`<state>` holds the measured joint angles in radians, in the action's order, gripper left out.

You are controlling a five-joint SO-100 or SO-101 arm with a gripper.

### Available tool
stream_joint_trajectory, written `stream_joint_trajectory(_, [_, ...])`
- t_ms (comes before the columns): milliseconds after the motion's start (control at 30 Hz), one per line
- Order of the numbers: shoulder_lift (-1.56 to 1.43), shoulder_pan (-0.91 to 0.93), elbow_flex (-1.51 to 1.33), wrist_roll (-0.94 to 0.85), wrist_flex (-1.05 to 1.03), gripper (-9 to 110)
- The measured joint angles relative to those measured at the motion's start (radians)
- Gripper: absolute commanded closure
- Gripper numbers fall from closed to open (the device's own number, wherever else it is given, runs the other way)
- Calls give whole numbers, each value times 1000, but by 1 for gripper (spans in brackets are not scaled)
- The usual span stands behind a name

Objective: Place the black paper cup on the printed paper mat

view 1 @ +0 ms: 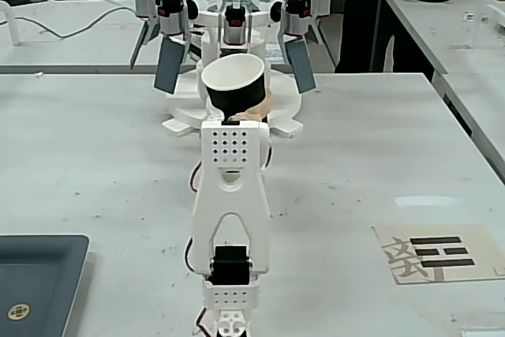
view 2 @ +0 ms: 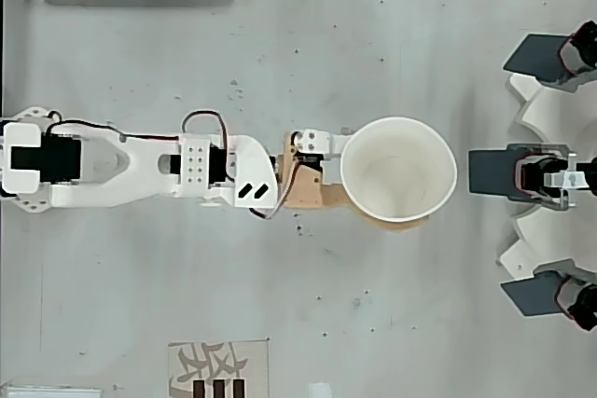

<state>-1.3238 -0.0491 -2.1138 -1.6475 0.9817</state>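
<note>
We see the arm point(view 2: 140, 167) stretched straight out over the table point(view 1: 95, 155), its gripper point(view 2: 373, 207) clamped on the black paper cup point(view 1: 233, 84). The cup stands upright, white inside, held well apart from the printed mat point(view 1: 438, 254).

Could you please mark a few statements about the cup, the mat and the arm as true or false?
1. The black paper cup is upright with its open mouth up. True.
2. The cup already stands on the printed paper mat. False: the mat is bare and lies well away from the cup, at the right in the fixed view.
3. The pincer is shut on the cup. True.
4. The dark grey tray lies under the cup. False: it sits at the lower left in the fixed view.
5. The cup is full of liquid. False: the overhead view shows an empty white interior.
</note>
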Motion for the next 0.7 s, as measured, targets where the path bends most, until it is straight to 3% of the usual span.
stream_joint_trajectory(300, [-34,0,-69,40,3,97])
stream_joint_trajectory(700, [-302,0,-322,49,3,97])
